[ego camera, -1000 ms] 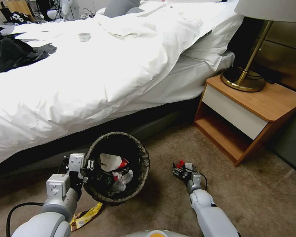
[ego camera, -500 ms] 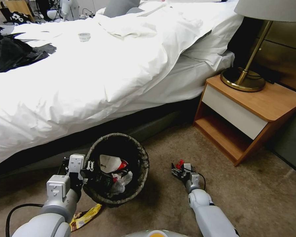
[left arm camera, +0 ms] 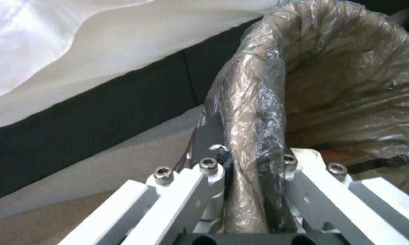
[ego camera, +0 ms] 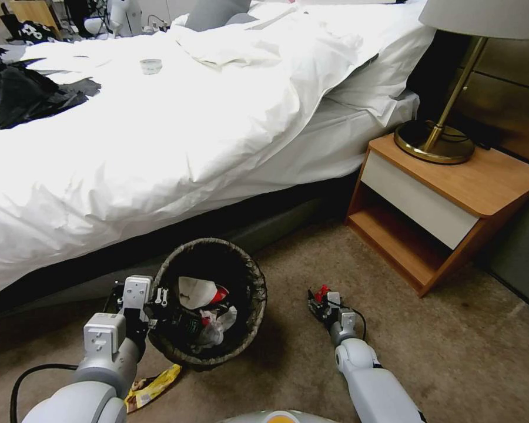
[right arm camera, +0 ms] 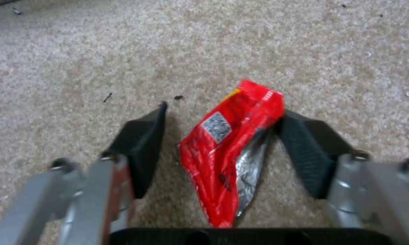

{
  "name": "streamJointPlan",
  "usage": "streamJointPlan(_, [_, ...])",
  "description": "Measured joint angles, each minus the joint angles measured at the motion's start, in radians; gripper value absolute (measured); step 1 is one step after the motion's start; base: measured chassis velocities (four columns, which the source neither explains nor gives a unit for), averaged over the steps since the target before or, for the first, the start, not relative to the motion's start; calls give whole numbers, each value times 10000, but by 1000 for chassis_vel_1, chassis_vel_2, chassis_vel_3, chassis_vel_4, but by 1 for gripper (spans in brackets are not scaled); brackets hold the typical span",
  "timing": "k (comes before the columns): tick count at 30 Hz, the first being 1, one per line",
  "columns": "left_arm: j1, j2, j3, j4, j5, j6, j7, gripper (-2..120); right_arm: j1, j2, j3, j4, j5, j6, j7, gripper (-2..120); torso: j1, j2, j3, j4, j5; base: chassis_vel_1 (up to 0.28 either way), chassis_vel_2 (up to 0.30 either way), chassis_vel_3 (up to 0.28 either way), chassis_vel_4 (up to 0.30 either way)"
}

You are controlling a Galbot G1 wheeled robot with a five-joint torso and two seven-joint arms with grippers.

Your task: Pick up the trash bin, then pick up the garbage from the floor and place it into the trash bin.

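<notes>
The trash bin [ego camera: 254,276], lined with a dark crinkled bag, hangs tilted just in front of the bed base. My left gripper [ego camera: 157,301] is shut on its near-left rim; in the left wrist view the fingers [left arm camera: 209,136] pinch the bagged rim [left arm camera: 254,109]. Inside lies garbage [ego camera: 203,296]: white tissue, red scraps and a dark bottle. On the floor [ego camera: 429,352] to the bin's right, my right gripper [ego camera: 318,301] stands open, low over a red wrapper [ego camera: 321,291]. In the right wrist view its fingers [right arm camera: 143,143] straddle the wrapper [right arm camera: 231,146], one pad touching it.
A yellow snack wrapper [ego camera: 154,385] lies on the carpet beside my left arm. The bed [ego camera: 158,147] with a white duvet runs across the back. A wooden nightstand [ego camera: 452,194] with a brass lamp [ego camera: 435,141] stands at the right.
The bin and my left gripper have hardly moved. My right gripper has shifted a little around the red wrapper, which stays on the carpet.
</notes>
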Motion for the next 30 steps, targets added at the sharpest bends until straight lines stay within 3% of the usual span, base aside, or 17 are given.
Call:
streamJointPlan(2, [0,8,5,0,0,-9,6,5,-23,5,6,9,0,-4,0,44,0,0,0,-1,0,0,0,0,0])
streamJointPlan(12, [-4,50,12,0,0,-19,15,5,-34,-21,4,58,0,-32,-3,14,0,0,0,2,2,0,0,0,0])
streamJointPlan(14, [-4,57,11,0,0,-29,16,5,-34,-25,2,118,3,-45,-3,2,0,0,0,2,3,0,0,0,0])
streamJointPlan(25, [22,52,15,0,7,-59,18,5,-102,-85,26,537,46,-157,12,0,0,0,0,2,3,0,0,0,0])
streamJointPlan(29, [33,48,23,0,7,-59,16,5,-345,-303,59,1577,226,-453,47,0,0,0,0,2,4,0,0,0,0])
streamJointPlan(30, [34,48,39,0,7,-55,10,5,-545,-480,82,2377,362,-734,41,0,0,0,1,1,3,0,0,0,0])
